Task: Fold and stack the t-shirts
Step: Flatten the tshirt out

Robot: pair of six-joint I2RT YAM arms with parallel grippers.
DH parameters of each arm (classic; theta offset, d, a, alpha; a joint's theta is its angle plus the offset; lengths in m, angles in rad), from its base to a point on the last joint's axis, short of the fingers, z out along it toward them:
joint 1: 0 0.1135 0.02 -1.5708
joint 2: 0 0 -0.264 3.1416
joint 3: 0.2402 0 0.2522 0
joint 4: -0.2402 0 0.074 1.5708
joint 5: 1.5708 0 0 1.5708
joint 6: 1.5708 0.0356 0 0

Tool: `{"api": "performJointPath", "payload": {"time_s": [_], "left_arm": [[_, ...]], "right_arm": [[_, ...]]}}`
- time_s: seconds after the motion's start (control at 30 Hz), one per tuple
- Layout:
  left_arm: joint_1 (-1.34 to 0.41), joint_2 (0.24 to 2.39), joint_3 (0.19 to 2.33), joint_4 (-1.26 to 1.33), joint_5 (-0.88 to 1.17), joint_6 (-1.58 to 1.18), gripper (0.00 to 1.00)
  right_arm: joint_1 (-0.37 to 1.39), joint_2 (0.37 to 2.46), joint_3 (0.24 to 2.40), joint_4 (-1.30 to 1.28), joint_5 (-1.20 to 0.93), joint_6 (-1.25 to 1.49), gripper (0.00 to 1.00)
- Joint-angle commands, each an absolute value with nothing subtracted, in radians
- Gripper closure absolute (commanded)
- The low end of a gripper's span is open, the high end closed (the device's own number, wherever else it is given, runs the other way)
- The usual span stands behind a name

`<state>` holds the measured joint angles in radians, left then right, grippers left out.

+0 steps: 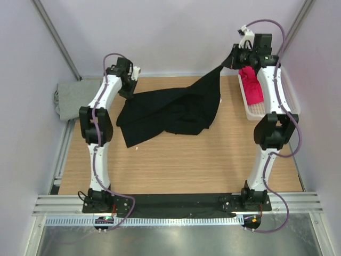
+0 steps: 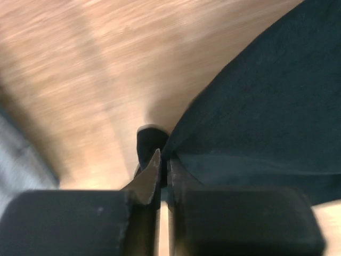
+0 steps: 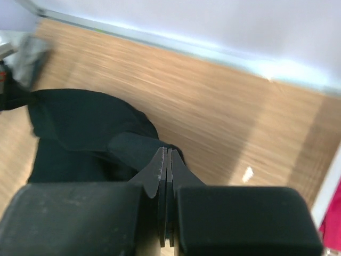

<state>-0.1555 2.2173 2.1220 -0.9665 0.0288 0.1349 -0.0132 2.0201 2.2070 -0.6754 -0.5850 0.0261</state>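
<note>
On table (image 1: 186,165), black t-shirt (image 1: 170,109) (lengthwise left-right)

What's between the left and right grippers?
Only the black t-shirt, spanning from the left gripper to the right gripper, only the right one shut on it. The top external view shows this.

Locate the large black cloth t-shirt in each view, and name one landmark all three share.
Top external: large black cloth t-shirt lies mid-table, toward the far edge.
Left wrist: the t-shirt fills the right side.
Right wrist: the t-shirt sits lower left.
Shared landmark: light wooden tabletop.
</note>
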Motion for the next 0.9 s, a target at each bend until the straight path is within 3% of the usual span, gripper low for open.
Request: {"api": "performJointPath", "payload": {"time_s": [0.0,0.03,0.07,0.1,0.13,0.27,0.43,0.53,0.87], "left_arm": [[-0.161,2.265,2.255,-0.942,0.009,0.144,0.72],[-0.163,2.296,2.284,-0.915,-0.082,0.138,0.52],[-0.169,2.302,2.292,-0.902,-0.116,0.132,0.38],[-0.172,2.301,2.295,-0.891,-0.138,0.126,0.27],[-0.170,2.283,2.289,-0.884,-0.158,0.121,0.24],[-0.157,2.153,2.124,-0.893,-0.154,0.075,0.26],[-0.094,2.004,1.835,-0.942,-0.003,0.005,0.34],[-0.037,1.951,1.737,-0.959,0.118,-0.051,0.34],[0.046,1.994,1.695,-0.970,0.354,-0.097,0.45]], "right_arm": [[-0.064,2.111,2.256,-0.649,-0.566,0.071,0.99],[-0.064,2.150,2.264,-0.652,-0.565,0.063,0.99],[-0.064,2.164,2.272,-0.653,-0.563,0.060,0.99],[-0.064,2.178,2.282,-0.653,-0.563,0.061,0.99],[-0.064,2.186,2.283,-0.649,-0.563,0.063,0.99],[-0.064,2.178,2.267,-0.653,-0.551,0.041,0.99],[-0.066,2.161,2.240,-0.653,-0.561,0.032,0.99],[-0.066,2.164,2.244,-0.652,-0.574,0.040,0.99],[-0.066,2.168,2.223,-0.660,-0.566,0.026,0.99]]}}
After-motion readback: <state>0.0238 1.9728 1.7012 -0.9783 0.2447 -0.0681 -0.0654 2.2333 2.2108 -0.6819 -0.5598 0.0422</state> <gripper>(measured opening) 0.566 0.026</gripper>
